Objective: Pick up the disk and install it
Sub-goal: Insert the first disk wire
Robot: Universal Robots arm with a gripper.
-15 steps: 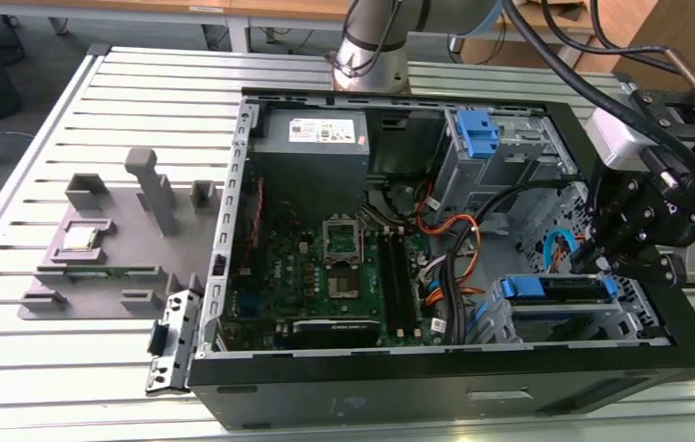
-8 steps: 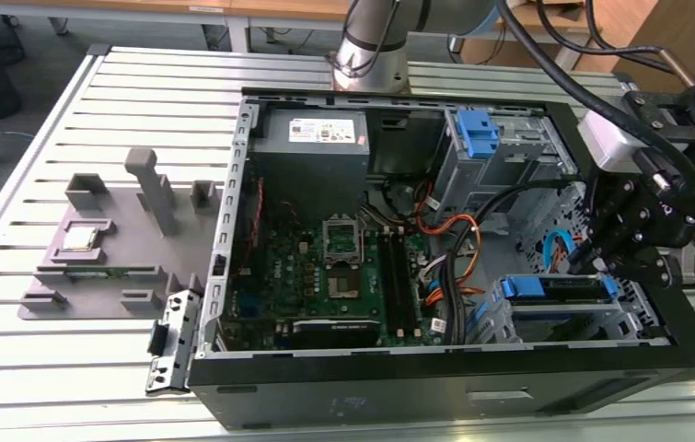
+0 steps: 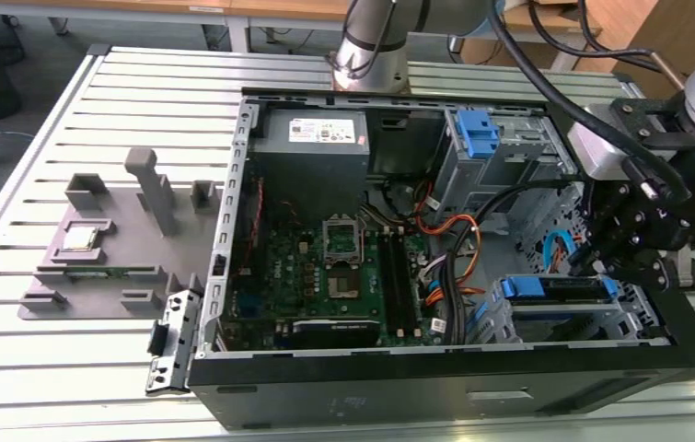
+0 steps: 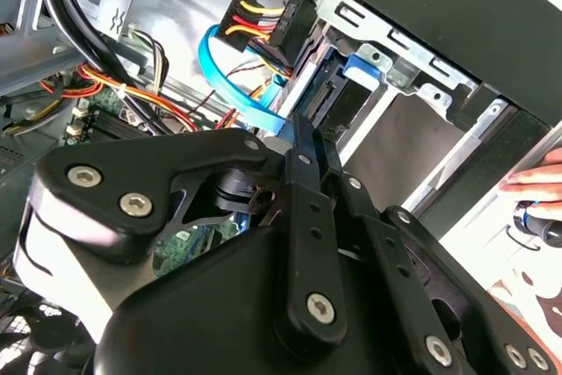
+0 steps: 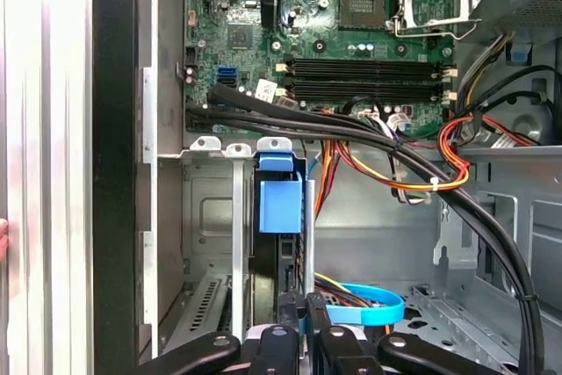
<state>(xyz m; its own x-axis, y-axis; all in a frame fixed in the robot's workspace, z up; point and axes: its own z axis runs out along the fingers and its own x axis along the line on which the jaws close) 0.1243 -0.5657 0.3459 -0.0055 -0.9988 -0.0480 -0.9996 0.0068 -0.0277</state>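
The disk, a flat drive in a bright blue carrier frame, lies in the lower bay of the drive cage at the exterior view's right of the open computer case. In the first wrist view its blue carrier sits between the cage rails, with the dark drive edge below it. My gripper hangs at the disk's outer end. Its fingers look shut, and the tips rest at the drive's edge. In the second wrist view the gripper points toward the blue carrier.
A blue flat cable and a black cable bundle run close to the cage. The motherboard, a grey box with a white sticker and an upright blue latch are inside. A grey fixture lies outside. A hand rests by the case.
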